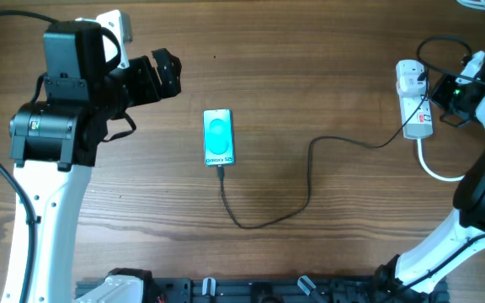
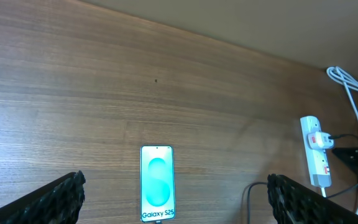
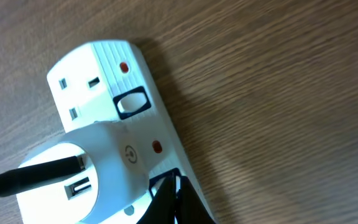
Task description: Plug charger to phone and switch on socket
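The phone point(image 1: 218, 137) lies mid-table, its turquoise screen lit, and also shows in the left wrist view point(image 2: 157, 183). The thin black charger cable point(image 1: 310, 172) runs from the phone's near end in a curve to a white adapter on the socket point(image 1: 413, 99). My left gripper point(image 2: 176, 196) is open, raised and empty, to the left of and beyond the phone point(image 1: 165, 74). My right gripper point(image 3: 174, 193) is shut, its tips close to the switch next to the adapter on the socket point(image 3: 114, 68).
The socket's white lead point(image 1: 432, 168) loops toward the right arm's base. Another white cable point(image 2: 347, 84) lies at the far right. A white bracket point(image 1: 112, 23) sits on the left arm.
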Available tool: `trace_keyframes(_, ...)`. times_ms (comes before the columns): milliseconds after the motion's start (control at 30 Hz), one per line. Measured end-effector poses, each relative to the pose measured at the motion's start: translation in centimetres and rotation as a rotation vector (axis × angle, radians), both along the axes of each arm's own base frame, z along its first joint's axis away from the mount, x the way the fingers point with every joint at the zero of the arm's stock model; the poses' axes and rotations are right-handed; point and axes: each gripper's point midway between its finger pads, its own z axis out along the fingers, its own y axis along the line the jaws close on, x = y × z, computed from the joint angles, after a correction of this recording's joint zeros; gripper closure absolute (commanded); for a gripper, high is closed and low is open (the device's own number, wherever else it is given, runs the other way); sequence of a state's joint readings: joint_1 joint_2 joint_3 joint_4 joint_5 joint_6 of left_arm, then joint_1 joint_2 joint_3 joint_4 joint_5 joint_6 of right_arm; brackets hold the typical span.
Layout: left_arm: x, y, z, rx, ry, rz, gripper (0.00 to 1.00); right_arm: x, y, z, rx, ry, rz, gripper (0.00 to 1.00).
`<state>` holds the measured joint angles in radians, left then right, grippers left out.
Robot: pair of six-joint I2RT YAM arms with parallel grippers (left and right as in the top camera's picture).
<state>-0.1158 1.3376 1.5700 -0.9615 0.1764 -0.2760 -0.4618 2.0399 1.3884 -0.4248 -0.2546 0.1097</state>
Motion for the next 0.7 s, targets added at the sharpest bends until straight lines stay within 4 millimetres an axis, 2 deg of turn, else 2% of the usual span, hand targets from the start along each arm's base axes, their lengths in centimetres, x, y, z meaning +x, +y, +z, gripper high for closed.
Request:
trace_keyframes(167, 0.0, 0.0, 0.0, 0.000, 0.000, 0.000, 0.00, -0.1, 0.3, -1.2, 0.015, 0.022, 0.009, 0.95)
trace_keyframes(700, 0.0, 0.0, 0.0, 0.000, 0.000, 0.000, 0.00, 0.1, 1.5, -1.3, 0.005, 0.034, 0.058, 0.95)
